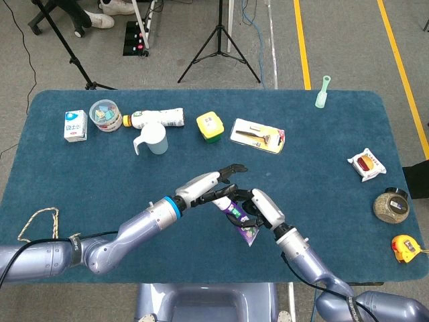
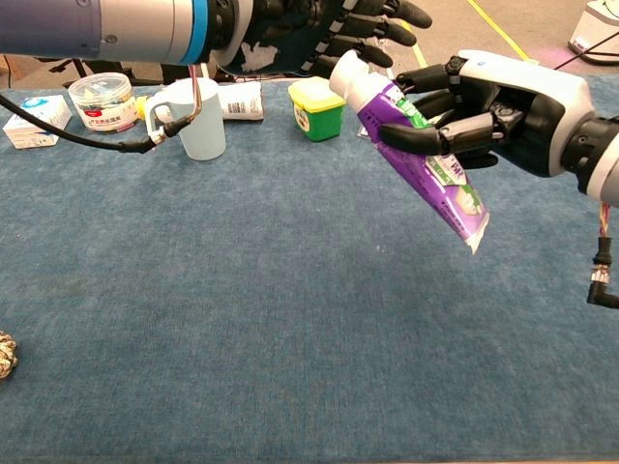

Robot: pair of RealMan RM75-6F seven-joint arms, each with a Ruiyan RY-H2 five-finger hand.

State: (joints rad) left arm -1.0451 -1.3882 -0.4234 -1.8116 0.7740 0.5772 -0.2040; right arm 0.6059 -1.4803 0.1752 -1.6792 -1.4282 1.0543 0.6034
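Observation:
My right hand grips a purple tube by its middle and holds it tilted above the blue table. The white cap points up and to the left. My left hand reaches in from the left with its fingers spread just over and behind the cap. It holds nothing, and I cannot tell whether it touches the cap.
At the back left stand a pale blue mug, a lying white bottle, a yellow-green box, a clear tub and a small carton. A razor pack lies mid-back, a rope front left, a jar at right.

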